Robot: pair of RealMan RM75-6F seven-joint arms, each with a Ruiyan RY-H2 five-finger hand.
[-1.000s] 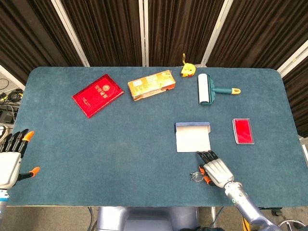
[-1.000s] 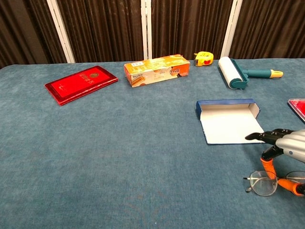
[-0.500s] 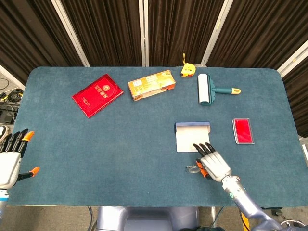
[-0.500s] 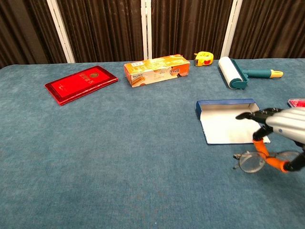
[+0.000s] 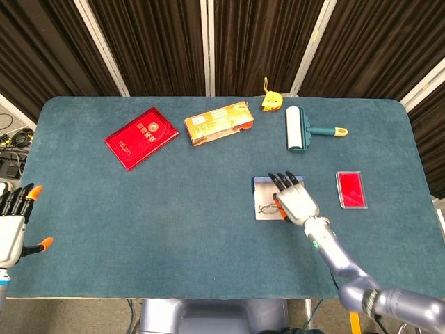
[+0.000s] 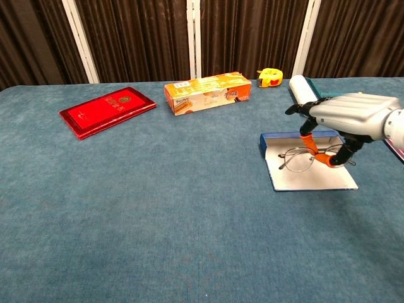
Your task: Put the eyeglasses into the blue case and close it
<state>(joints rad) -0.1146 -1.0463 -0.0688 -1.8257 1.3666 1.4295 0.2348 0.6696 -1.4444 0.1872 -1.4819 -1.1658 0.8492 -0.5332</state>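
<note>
The right hand [image 6: 344,120] has come up off the near edge of the table [image 5: 139,209] and now hangs over the open blue case [image 6: 309,173], carrying the glasses [image 6: 298,158] with it. A second ago the glasses were low, near the table edge in front of the case, under the hand. Now they hang in the air above the pale inside of the case, pinched between the orange-tipped thumb and a finger, with the lenses sticking out to the left of the hand. The other fingers reach forward over the case's back wall. In the head view the glasses [image 5: 267,207] show over the left part of the case [image 5: 261,182], beside the hand [image 5: 293,197].

The left hand [image 5: 14,223] sits at the near left corner, fingers apart and holding nothing; it has drifted only slightly.

The red booklet [image 5: 141,137], the orange box [image 5: 218,122], the yellow tape measure [image 5: 270,102], the lint roller [image 5: 297,129] and the small red card [image 5: 351,188] lie where they did.
</note>
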